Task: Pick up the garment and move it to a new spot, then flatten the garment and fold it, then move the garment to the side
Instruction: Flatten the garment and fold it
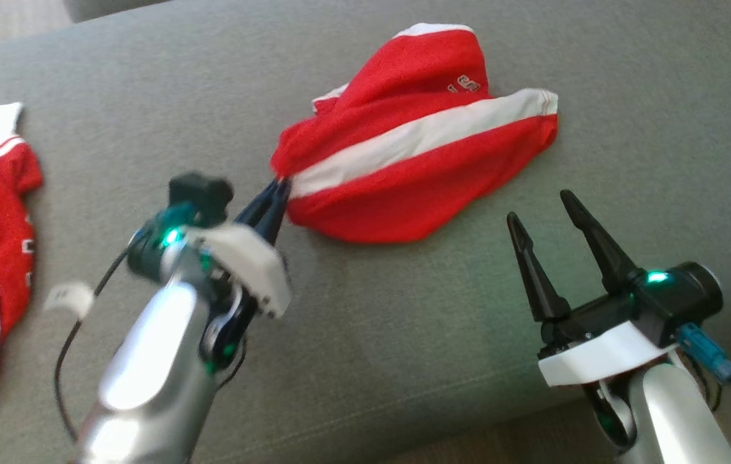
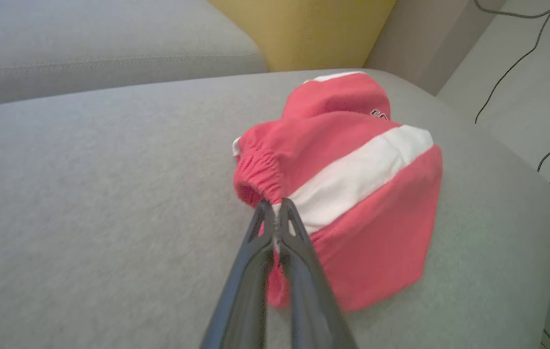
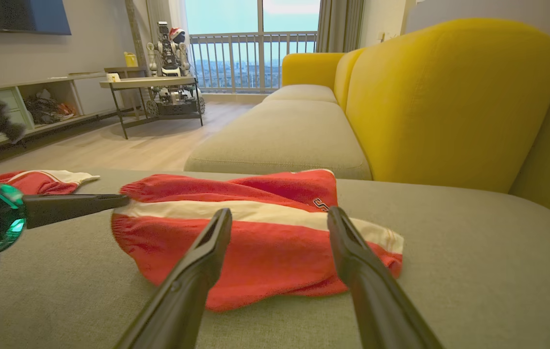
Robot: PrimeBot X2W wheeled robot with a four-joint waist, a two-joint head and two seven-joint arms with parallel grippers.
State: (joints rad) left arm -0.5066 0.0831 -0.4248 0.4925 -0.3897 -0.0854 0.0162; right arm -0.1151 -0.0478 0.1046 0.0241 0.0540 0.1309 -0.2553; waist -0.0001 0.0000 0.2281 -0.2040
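Pinching the elastic waistband (image 2: 258, 170), the left tool (image 1: 280, 185) is clamped on the red garment (image 1: 404, 193), bunched on the grey sofa cushion (image 1: 404, 335). The right tool (image 1: 539, 207) hangs near it, 2 fingers spread, empty. This looks like the pick-up step; next calls for keeping hold of the waistband while the right tool grips the far end.

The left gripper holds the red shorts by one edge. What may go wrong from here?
The left gripper pinches only a small fold of the red shorts at their elastic edge; a pull may slip it free. The right gripper is open and off the cloth, so one-handed dragging may bunch the shorts.
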